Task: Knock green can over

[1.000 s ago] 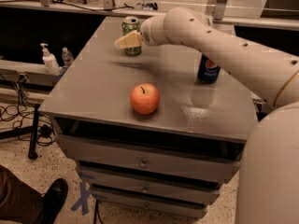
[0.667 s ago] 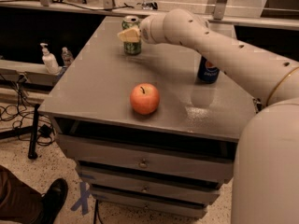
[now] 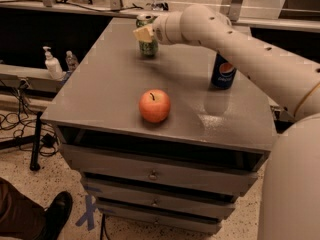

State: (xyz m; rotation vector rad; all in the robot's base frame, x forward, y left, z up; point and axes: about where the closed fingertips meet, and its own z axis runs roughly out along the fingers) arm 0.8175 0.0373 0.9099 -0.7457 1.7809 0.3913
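The green can (image 3: 148, 48), mottled light green with a silver top, stands upright well behind the apple (image 3: 154, 105). The gripper (image 3: 143, 33) is against its upper side; I cannot tell whether it is wide or narrow.

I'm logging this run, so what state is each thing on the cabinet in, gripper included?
Green can: upright, far edge.
Gripper: at the green can's upper part.
Blue can: upright, apart from the gripper.
Apple: resting stem up.
Drawers: shut.

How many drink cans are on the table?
2. The green can stands far back on the table, the gripper at its top; the blue Pepsi can stands right of it. None look hidden.
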